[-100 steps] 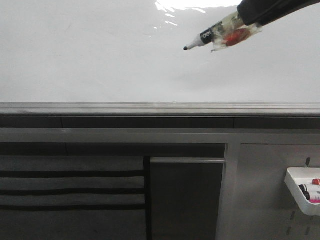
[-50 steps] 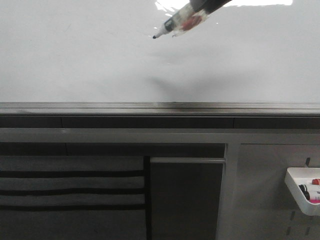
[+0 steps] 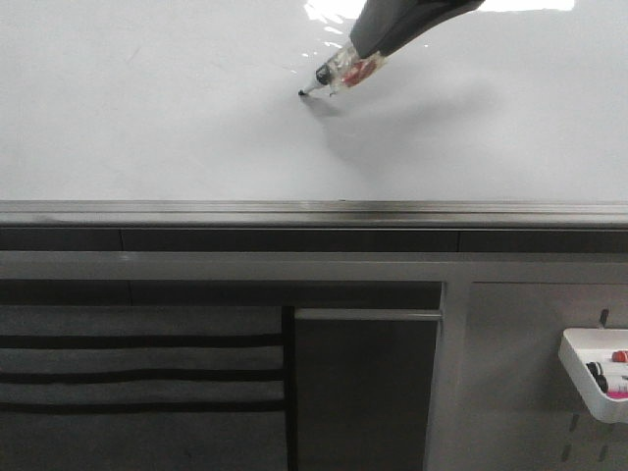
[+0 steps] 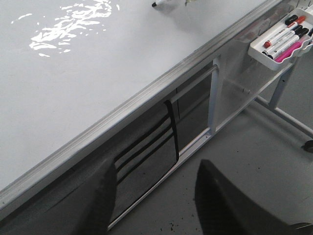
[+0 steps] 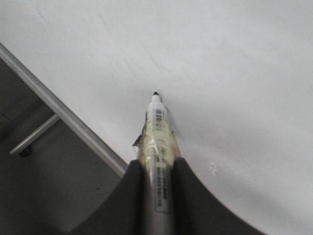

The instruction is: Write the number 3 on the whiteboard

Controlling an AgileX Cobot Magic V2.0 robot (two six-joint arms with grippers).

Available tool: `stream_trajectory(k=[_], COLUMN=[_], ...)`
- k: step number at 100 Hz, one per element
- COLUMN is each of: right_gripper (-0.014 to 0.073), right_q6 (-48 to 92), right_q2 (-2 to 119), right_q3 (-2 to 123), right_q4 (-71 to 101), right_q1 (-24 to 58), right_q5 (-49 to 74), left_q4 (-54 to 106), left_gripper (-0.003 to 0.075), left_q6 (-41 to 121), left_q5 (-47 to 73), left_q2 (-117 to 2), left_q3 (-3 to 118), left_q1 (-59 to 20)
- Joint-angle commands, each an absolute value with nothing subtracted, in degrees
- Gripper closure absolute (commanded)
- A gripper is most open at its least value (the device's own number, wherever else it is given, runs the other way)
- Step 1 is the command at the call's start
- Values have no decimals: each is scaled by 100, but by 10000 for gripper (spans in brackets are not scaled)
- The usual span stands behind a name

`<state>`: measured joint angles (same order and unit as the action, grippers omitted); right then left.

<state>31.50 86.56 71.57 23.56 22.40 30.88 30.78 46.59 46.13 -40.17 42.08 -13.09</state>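
On the whiteboard (image 3: 147, 108), near its top middle in the front view, the right gripper (image 3: 378, 44) holds a marker (image 3: 334, 77), fingers clamped tight on the barrel. The marker is wrapped in clear tape with a red patch, tilted, black tip down and to the left, touching or almost touching the board; cannot tell which. A soft shadow lies just beside the tip. From the right wrist view the marker (image 5: 157, 142) sticks out between the two dark fingers (image 5: 188, 196), tip on or just above the white surface (image 5: 234, 73). No stroke of the number 3 shows on the board; surface around the tip looks blank. Glare patches sit at the top edge.

The left gripper (image 4: 156, 205) hangs off the board, below its grey frame edge (image 4: 146, 100), over the floor (image 4: 254, 161). Its fingers are spread well apart, nothing between them. Whiteboard (image 4: 98, 63) fills the far side of that view; the marker tip (image 4: 155, 4) just peeks in at the picture's edge.

A white tray (image 3: 587, 373) hangs on the grey perforated panel (image 3: 510, 363) at lower right, holding a few markers, black, red and pink caps. Same tray (image 4: 279, 41) shows in the left wrist view.
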Motion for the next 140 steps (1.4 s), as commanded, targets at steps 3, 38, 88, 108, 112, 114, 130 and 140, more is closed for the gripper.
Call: stream_trajectory(k=[3,38,88,108,112,114,130,140], right_gripper=[622,622,622,622,621,622,621,622], right_q6=[2596,2495,2495,2495,2495,2495,2495,2520], right_q2=[8390,8446,8411,8725,8803,8838,8759,8253], right_q3=[7380,7101,7106,7106,7129,7145,7363,7258], right_q4=[1805,1621,1568,1568,1568,1568,1631,1631], right_q1=[2090,2404,2136,2653,2712,2743,2752,2866], right_q5=[2719,2988,3664,2996,2843,2754,3057,3188], left_q4=[3303,3303,3303,3303,3303,3303,3303,3303], left_gripper=[384,384,384,384,384,384,384,384], left_q6=[4593,4593,4593,4593,4593,4593,4593,4593], left_q5=[4274,4274,4274,4274,4274,4274,4274,4274], left_q2=[-4014,-4014,-4014,-4014,-4014,-4014,-4014,-4014], left_q3=[4351,4351,4351,4351,4351,4351,4351,4351], left_q1=[-1283,-1283,-1283,-1283,-1283,-1283,-1283,-1283])
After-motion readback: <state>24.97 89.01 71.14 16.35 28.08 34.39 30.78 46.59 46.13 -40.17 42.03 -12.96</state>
